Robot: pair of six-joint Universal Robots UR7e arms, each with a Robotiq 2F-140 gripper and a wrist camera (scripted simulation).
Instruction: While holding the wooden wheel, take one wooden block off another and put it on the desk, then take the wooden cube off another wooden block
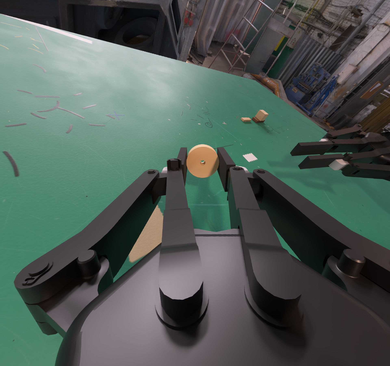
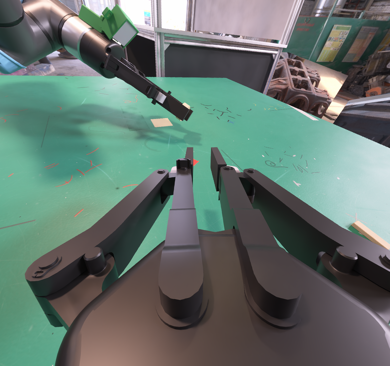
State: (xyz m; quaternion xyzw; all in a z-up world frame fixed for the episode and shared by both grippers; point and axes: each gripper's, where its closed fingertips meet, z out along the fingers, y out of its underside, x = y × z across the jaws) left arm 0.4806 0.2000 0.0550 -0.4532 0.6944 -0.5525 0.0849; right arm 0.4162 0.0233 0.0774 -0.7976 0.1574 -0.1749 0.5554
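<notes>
Gripping the wooden wheel point(image 1: 202, 161) between the pads of my left gripper point(image 1: 202, 161), rim pinched on both sides, flat face and centre hole turned toward the wrist camera. Wheel is held clear above the green desk point(image 1: 105, 145). My right gripper point(image 2: 201, 161) is empty, jaws parted a narrow way, hovering over the desk; in the left wrist view it sits near the right edge point(image 1: 312, 155). Far right on the desk: a pale wooden cube point(image 1: 262, 115) resting tilted on a dark wooden block point(image 1: 257, 120), touching it. Just left of that pair, a flat pale wooden block point(image 1: 245, 119) lies on the desk, apart from the dark one. A pale square patch point(image 2: 161, 122) lies on the desk under my left arm point(image 2: 52, 33). A light wooden strip point(image 2: 369, 236) shows at the near right edge of the right wrist view.
</notes>
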